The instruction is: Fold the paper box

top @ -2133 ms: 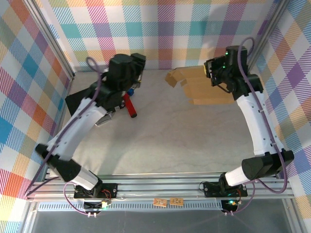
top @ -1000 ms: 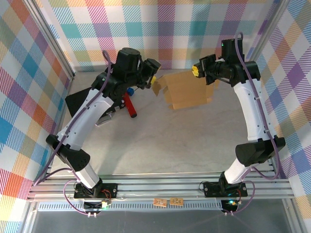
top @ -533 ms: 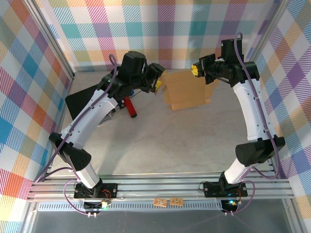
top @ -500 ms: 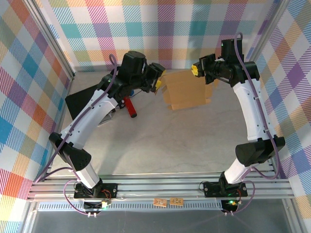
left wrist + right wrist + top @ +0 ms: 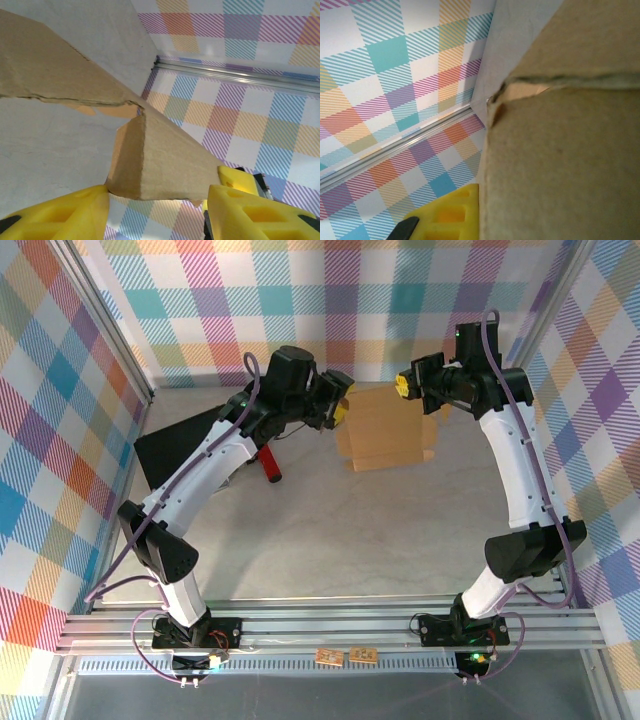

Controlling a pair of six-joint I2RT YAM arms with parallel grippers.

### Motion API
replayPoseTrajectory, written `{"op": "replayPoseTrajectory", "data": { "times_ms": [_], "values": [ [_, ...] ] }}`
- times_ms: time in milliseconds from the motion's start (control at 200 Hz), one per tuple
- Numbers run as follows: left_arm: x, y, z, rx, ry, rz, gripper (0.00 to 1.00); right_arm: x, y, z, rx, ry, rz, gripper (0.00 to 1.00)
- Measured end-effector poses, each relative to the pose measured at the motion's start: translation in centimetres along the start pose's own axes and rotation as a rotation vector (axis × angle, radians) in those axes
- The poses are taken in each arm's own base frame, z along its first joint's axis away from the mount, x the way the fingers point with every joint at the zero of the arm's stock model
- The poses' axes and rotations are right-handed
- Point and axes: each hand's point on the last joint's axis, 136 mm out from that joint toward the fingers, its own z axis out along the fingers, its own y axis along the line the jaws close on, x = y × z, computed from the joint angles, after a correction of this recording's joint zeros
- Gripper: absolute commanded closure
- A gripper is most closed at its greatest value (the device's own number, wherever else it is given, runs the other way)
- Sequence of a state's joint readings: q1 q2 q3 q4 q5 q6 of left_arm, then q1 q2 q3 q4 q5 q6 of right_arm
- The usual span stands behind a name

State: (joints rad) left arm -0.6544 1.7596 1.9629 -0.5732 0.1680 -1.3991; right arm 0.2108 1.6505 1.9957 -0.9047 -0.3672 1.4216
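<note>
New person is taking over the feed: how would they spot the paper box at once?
Go to the table's far side, by the checked wall, between the left gripper and the right gripper. The paper box is the plain brown cardboard there; the red tool and black case to its left are nothing like it in colour.

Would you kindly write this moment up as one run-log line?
step: fold paper box | right tool: shut on its far-right corner | left tool: open, side flap between fingertips | status: fold unfinished
</note>
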Motion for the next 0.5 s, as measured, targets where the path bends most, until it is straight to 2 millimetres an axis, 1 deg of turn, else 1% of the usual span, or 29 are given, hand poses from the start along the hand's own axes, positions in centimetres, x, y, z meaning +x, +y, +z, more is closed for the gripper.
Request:
{"op": "replayPoseTrajectory", "data": {
  "times_ms": [115,180,270,350,500],
  "values": [
    [-0.1,-0.7,0.1,0.019,-0.002,-0.003,0.61,0.0,-0.2,0.2,0.001,0.006,0.004,1.0],
    [-0.2,-1.0,0.3,0.028,-0.006,0.0,0.7,0.1,-0.5,0.4,0.007,0.011,0.007,1.0],
    [-0.3,-1.0,0.5,0.026,-0.012,0.003,0.89,0.1,-0.6,0.5,0.008,0.011,0.01,1.0],
    [-0.4,-0.8,0.5,0.02,-0.013,-0.008,1.0,0.0,-0.4,0.4,0.002,0.007,0.007,1.0],
    [-0.5,-0.8,0.5,0.021,-0.021,-0.012,1.0,0.0,-0.5,0.4,0.002,0.006,0.006,1.0]
  ]
}}
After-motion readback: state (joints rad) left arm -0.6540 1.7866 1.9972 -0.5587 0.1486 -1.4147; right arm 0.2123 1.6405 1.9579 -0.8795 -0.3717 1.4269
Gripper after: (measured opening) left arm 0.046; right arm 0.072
